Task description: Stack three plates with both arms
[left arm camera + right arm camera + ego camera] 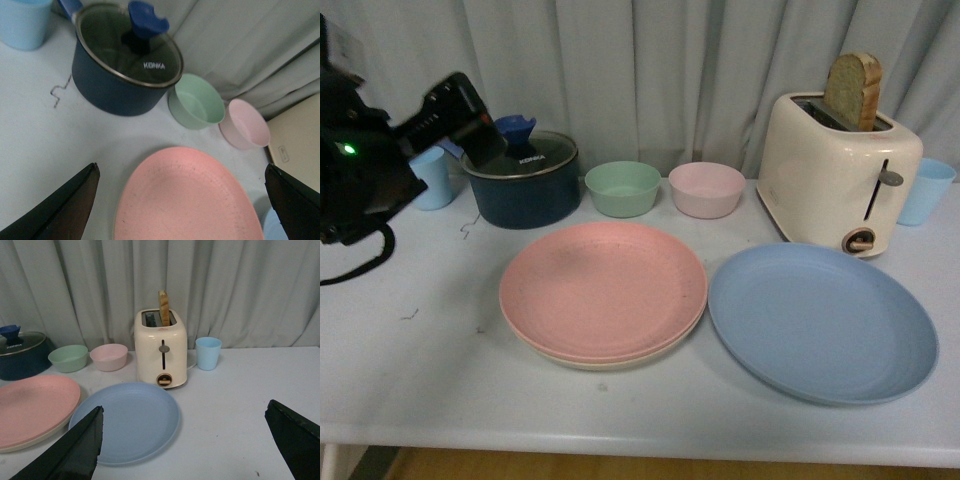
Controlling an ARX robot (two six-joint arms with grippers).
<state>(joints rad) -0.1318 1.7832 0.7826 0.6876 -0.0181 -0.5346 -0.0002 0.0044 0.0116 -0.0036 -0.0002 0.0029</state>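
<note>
The pink plate [603, 285] is lying in the lower middle of the front view, sitting directly on the beige plate [612, 361], whose pale rim is showing only as a thin crescent along the pink one's near edge. The blue plate [820, 320] is resting flat on the table [420, 360] just to the right of that pair, their rims nearly touching, so it is lying apart from the stack.

The left arm [380, 150] is filling the upper left of the front view, raised above the table. In the left wrist view the left gripper [181, 172] is spreading its fingers [75, 200] wide above the pink plate and gripping nothing. In the right wrist view the right gripper [185, 410] is likewise gaping wide and empty, with the blue plate showing between its fingers [80, 445].

Behind the plates, a dark blue lidded pot [520, 185], a green bowl [622, 188] and a pink bowl [706, 189] are standing in a row. A cream toaster [835, 180] with a bread slice [853, 90] poking out is standing at the upper right. A pale blue cup [925, 190] is sitting beside it.
</note>
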